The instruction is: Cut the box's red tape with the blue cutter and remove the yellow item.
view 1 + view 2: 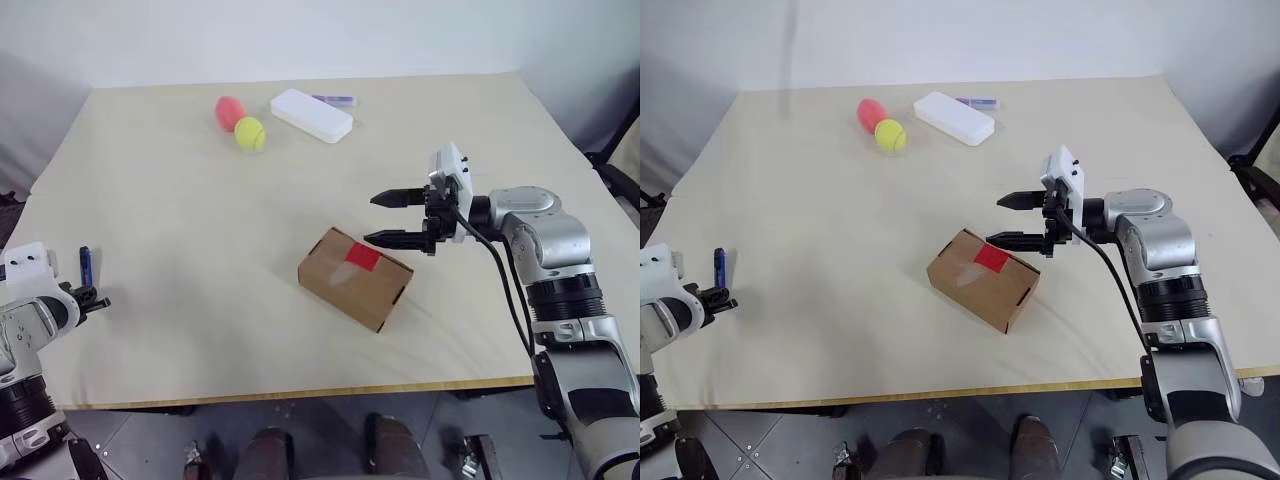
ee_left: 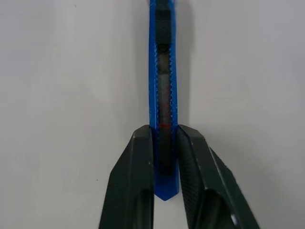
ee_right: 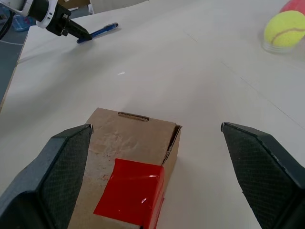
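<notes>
The box (image 1: 355,277) sits closed near the middle of the desk (image 1: 180,200), the red tape (image 1: 362,257) still whole across its top edge, so the yellow item inside cannot be seen. The cutter (image 2: 163,95) lies at the desk's left edge, well apart from the box. The left gripper (image 2: 164,157) has its jaws nearly shut around the cutter's rear end, one finger pressed to each flat side, and the blade slider faces up well ahead of them. The right gripper (image 1: 395,219) hovers just above and beyond the box's taped end, jaws spread as wide as they go, holding nothing.

The step in hand appears to be picking up the cutter. To do it well, the grip should be firm and square before any lift, since the jaws hold only the tail and the long body could swing or slip. A straight, slow rise would keep the tip pointing away from the gripper, ready for the tape. Far off sit a white case (image 1: 311,114), a yellow-green ball (image 1: 250,133) and a pink ball (image 1: 229,112), clear of the work.
</notes>
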Tool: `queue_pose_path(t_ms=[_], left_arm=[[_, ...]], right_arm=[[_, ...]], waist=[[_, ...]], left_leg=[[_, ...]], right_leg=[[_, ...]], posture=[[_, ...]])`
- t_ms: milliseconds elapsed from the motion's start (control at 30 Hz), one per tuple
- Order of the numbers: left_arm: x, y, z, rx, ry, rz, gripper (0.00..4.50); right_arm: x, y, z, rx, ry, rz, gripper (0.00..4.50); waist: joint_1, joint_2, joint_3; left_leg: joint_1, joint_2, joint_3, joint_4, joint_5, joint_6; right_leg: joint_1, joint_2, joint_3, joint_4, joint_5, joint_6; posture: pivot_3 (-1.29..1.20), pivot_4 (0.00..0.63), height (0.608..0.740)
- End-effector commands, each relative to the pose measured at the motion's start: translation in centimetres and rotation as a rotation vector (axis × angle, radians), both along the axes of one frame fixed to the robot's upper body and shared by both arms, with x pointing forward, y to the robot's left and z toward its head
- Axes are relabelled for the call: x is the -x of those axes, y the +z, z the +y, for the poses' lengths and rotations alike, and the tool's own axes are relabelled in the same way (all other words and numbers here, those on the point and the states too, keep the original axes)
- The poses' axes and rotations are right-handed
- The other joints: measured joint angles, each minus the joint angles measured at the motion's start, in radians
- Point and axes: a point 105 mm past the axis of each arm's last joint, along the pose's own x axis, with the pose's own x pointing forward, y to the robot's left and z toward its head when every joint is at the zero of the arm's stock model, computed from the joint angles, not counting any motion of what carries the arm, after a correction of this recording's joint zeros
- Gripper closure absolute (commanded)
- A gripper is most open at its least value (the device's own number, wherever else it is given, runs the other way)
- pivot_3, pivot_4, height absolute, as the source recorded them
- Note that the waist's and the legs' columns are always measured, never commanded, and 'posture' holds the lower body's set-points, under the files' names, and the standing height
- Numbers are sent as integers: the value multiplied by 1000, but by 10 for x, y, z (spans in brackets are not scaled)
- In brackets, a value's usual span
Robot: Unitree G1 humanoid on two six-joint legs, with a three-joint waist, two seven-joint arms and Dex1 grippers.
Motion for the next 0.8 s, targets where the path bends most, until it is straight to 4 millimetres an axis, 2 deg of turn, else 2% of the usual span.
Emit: queue_pose_path(t_ms=[33, 200, 300, 467, 600, 800], left_arm=[[15, -29, 3, 55, 39, 118, 4134], [18, -21, 3, 29, 30, 98, 4134], [14, -6, -9, -3, -57, 28, 4134], [21, 8, -63, 49, -381, -21, 4134], [39, 10, -96, 73, -639, 19, 4134], [59, 10, -134, 48, -1017, 60, 4134]], right_arm=[[2, 12, -1, -5, 6, -53, 0], [1, 13, -1, -3, 2, -54, 0], [3, 16, 0, 4, 12, -64, 0], [8, 25, 8, -1, 45, -84, 0], [13, 29, 17, -6, 73, -104, 0], [27, 25, 30, 5, 118, -118, 0]], waist=[[0, 0, 0], [-5, 0, 0], [-15, 0, 0], [-16, 0, 0], [-15, -2, 1], [-16, -2, 2]], left_leg=[[0, 0, 0, 0, 0, 0], [0, 0, 0, 0, 0, 0], [0, 0, 0, -1, 0, 0], [-2, 0, 1, -1, -1, 0], [-4, 1, 1, -1, -1, -1], [-11, 1, 1, 0, -1, 0]], right_leg=[[0, 0, 0, 0, 0, 0], [0, 0, 0, 0, 0, 0], [0, 0, 0, -1, 0, 0], [-3, 0, 0, -1, 0, 0], [-5, 0, 0, -1, 0, 0], [-13, 0, 0, 0, 0, 0]], posture=[[0, 150, 740], [0, 150, 740], [0, 150, 740], [0, 150, 740], [0, 150, 740], [0, 150, 740]])
